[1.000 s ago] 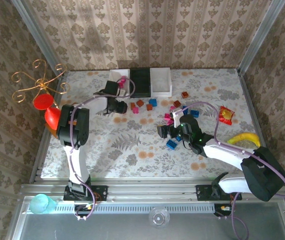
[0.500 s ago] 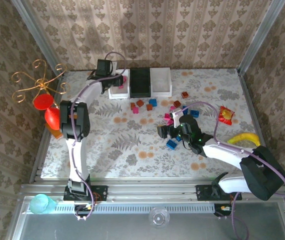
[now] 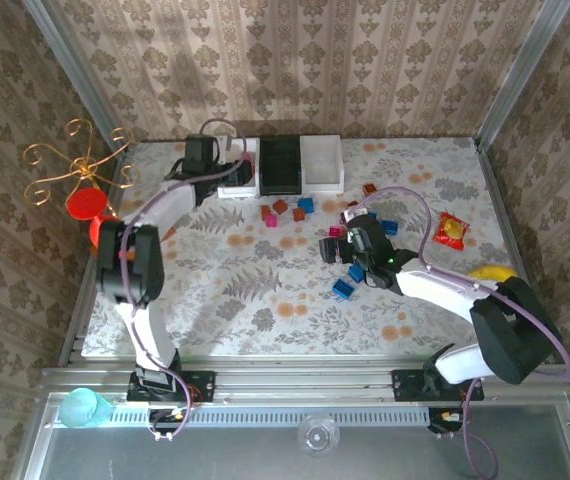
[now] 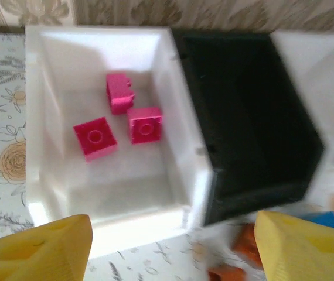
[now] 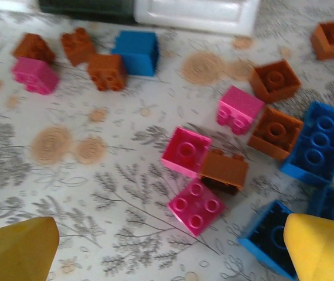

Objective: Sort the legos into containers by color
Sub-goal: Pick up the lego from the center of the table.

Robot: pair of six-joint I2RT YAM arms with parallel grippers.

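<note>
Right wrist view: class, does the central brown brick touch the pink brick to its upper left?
Touching. Right wrist view: brown brick abuts pink brick, no gap.

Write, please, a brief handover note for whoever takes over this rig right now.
Left hand: open, holding nothing, poised at the near edge of the left white bin.
Right hand: open, holding nothing, above the loose legos on the table.
Done: three magenta legos lie in the left white bin.
The black bin and right white bin look unfilled.
To do: the pink, blue and brown legos scattered in front of the bins need sorting by color.
</note>
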